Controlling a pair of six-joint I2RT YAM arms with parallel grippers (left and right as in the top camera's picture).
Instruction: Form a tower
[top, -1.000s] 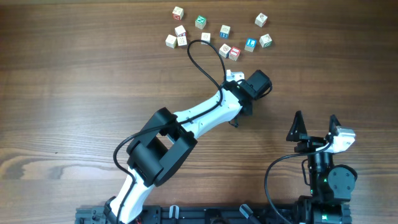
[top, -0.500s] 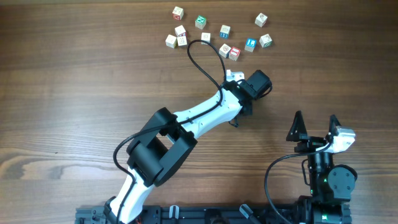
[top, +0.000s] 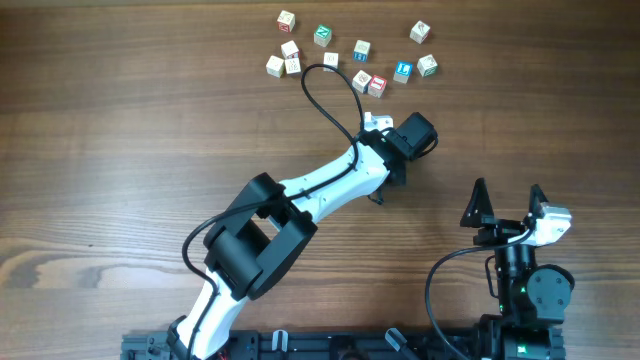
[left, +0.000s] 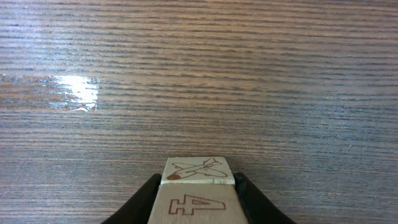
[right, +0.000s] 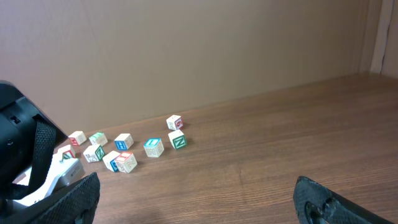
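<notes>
My left gripper (left: 198, 180) is shut on a pale wooden cube (left: 198, 170) with a brown airplane on its front face and a "4" on top. It holds the cube low over bare wood. From overhead the left gripper (top: 392, 140) sits just below the scattered cubes, its fingers hidden under the wrist. No tower is in view; I see only single loose cubes (top: 350, 60), also seen as a cluster of cubes (right: 124, 150) in the right wrist view. My right gripper (top: 508, 205) stands open and empty at the near right, as the right gripper (right: 199, 198) shows in its own view.
A black cable loop (top: 330, 90) from the left arm arches over the table next to the nearest loose cubes. The left arm (top: 320, 195) stretches diagonally across the middle of the table. A plain wall (right: 186, 50) rises behind the far edge.
</notes>
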